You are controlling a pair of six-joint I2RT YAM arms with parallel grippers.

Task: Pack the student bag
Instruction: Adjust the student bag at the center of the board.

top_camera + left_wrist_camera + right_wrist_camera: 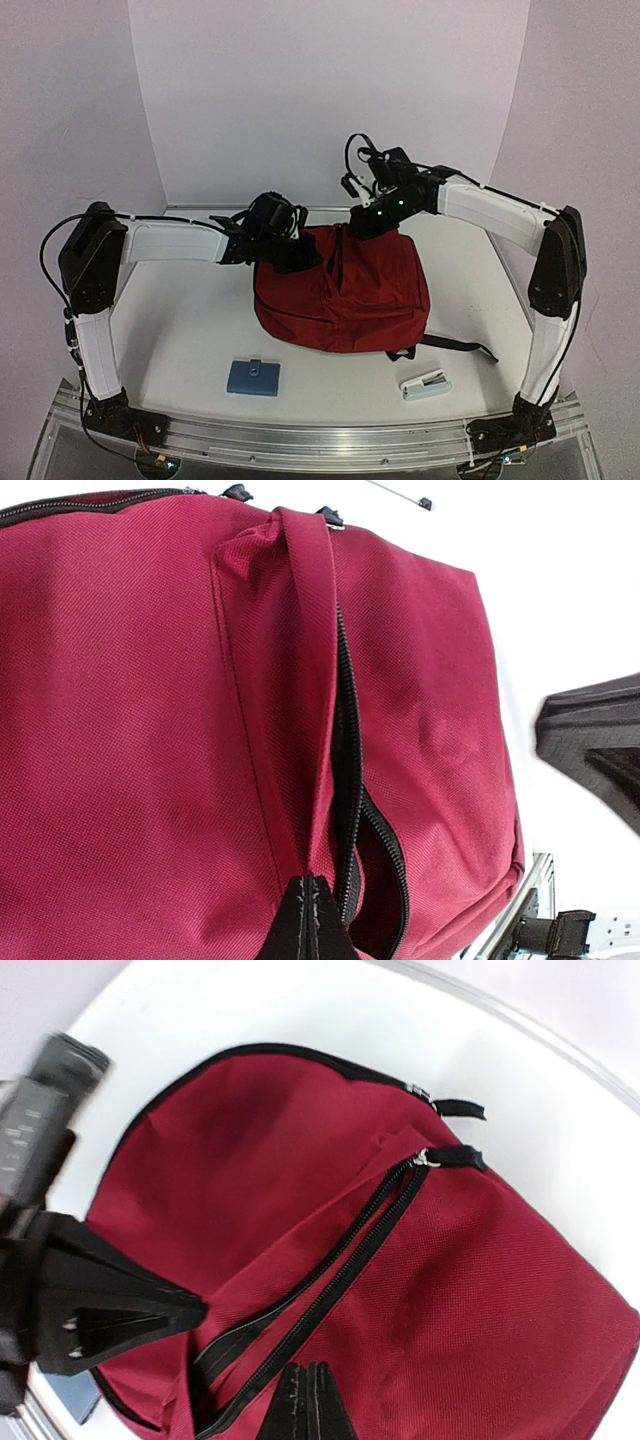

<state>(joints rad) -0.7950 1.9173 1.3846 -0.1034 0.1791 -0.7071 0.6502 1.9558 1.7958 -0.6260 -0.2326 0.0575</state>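
Lying near the desk's (180, 320) front edge, a blue case (253, 377) is sitting left of centre, a white clip-like item (426, 385) right. The student bag (345, 295) is occupying desk centre. The left gripper (312, 885) is pinching its zipper flap; the right gripper (308, 1372), jaws together, is sitting at the zipper, grip undeterminable.

Robot lab test cell, not a home. White counter (190, 320) boxed in by plain white backdrop walls (330, 90). Aluminium rail (320, 435) along near edge, left arm (170, 242) and right arm (490, 208) bolted there, exposed cabling (349, 150).
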